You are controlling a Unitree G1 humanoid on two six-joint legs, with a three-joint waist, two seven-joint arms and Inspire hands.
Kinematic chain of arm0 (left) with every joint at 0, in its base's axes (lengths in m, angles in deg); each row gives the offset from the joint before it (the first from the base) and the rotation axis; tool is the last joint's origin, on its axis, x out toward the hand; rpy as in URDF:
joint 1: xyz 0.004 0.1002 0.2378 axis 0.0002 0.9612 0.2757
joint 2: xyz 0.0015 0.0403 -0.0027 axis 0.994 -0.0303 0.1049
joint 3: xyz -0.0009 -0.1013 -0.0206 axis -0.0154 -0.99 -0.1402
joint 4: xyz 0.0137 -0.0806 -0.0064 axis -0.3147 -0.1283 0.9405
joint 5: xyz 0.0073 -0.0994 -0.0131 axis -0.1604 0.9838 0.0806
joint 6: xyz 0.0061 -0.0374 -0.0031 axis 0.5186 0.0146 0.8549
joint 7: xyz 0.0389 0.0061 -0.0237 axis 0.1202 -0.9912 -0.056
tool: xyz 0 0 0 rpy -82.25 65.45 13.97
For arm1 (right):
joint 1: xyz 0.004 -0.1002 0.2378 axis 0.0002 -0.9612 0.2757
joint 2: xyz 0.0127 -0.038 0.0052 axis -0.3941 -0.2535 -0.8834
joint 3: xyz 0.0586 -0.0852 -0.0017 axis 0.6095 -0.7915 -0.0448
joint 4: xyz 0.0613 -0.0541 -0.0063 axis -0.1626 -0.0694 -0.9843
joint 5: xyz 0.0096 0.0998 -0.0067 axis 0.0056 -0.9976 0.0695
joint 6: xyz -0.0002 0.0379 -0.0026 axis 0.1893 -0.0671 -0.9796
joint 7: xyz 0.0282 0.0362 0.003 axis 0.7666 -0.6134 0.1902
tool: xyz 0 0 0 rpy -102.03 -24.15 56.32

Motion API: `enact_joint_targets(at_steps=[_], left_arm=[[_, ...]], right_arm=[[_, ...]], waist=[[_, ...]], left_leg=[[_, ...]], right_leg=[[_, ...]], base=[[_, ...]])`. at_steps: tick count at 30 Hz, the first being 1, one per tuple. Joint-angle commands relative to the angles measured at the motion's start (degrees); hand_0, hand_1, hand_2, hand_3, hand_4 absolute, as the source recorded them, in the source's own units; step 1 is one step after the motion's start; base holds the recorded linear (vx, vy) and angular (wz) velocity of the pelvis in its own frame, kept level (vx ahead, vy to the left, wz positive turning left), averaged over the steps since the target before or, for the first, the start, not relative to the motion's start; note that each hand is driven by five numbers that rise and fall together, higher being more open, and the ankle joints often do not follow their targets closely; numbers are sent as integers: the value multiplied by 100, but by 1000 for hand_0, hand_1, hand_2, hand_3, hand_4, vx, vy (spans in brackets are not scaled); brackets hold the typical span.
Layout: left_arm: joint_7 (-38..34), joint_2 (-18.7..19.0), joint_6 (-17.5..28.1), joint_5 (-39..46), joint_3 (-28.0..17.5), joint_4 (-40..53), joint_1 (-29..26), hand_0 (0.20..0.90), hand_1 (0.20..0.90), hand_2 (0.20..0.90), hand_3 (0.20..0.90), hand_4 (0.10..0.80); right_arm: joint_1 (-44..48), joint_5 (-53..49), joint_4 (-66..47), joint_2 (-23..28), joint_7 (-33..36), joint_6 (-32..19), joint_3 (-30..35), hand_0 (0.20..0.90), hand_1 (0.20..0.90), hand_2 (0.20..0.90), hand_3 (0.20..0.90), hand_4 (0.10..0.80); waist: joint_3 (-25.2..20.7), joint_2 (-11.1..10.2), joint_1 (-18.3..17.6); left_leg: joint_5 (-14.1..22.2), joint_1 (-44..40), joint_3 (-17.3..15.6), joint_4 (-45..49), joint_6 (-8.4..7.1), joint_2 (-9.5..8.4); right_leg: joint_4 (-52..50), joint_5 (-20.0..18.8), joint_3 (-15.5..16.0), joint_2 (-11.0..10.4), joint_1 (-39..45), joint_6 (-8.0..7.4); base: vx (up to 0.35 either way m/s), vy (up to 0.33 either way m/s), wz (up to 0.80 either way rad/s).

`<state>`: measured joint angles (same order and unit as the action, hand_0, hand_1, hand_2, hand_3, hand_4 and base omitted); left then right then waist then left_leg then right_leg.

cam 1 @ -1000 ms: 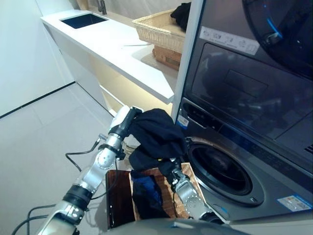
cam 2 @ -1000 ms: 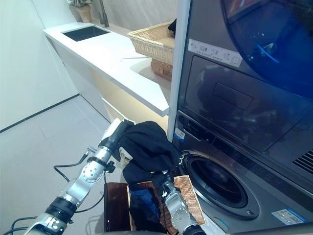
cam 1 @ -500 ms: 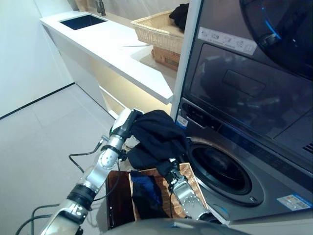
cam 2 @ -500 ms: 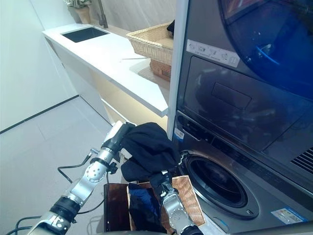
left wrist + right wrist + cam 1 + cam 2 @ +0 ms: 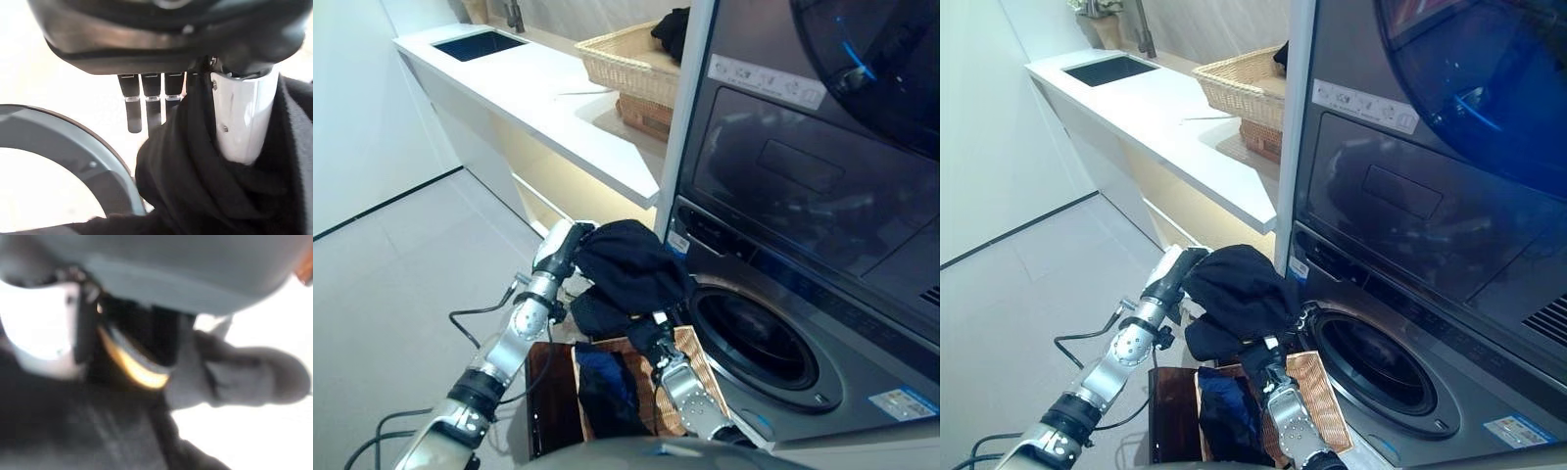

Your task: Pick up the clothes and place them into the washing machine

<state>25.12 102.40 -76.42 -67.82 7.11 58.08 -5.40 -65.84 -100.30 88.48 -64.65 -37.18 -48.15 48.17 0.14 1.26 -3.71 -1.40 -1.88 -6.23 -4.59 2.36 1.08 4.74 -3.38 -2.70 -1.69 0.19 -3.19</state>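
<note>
A white counter [image 5: 570,117] with a dark sunken sink [image 5: 481,42] runs along the wall. A wicker basket [image 5: 626,61] stands on it beside the appliance stack, holding dark cloth [image 5: 674,26]. A faucet [image 5: 1144,27] rises behind the sink.

A garment [image 5: 631,269] hangs just left of the washing machine [image 5: 773,343] opening. A basket [image 5: 651,392] sits below it. A counter [image 5: 538,93] lies behind, to the left.

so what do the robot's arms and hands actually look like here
Both arms are silver-grey metal in jointed, rounded segments with black bands at the joints. The left robot hand is dark, with slim black fingers tipped in grey and a white cover on the thumb. The right robot hand is dark too, on a silver forearm.
</note>
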Motion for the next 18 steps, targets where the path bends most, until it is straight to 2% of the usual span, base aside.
enact_joint_targets(at_steps=[1, 18], left_arm=[[-372, 218, 161, -33, -318, -567, -723, 900, 900, 900, 900, 800], [-405, 224, 120, -39, -407, -600, -658, 900, 900, 900, 900, 800]], right_arm=[[257, -381, -941, -397, -679, -510, 618, 200, 200, 200, 200, 300], [224, -341, -972, -267, -676, -542, 741, 200, 200, 200, 200, 300]], waist=[[-319, -194, 90], [-321, -201, 84]], left_leg=[[435, -168, -148, 29, -280, -133], [429, -187, -142, 11, -286, -134]], right_leg=[[-108, 127, 277, 73, -97, -17], [-100, 132, 279, 74, -82, -17]], base=[[0, 0, 0], [0, 0, 0]])
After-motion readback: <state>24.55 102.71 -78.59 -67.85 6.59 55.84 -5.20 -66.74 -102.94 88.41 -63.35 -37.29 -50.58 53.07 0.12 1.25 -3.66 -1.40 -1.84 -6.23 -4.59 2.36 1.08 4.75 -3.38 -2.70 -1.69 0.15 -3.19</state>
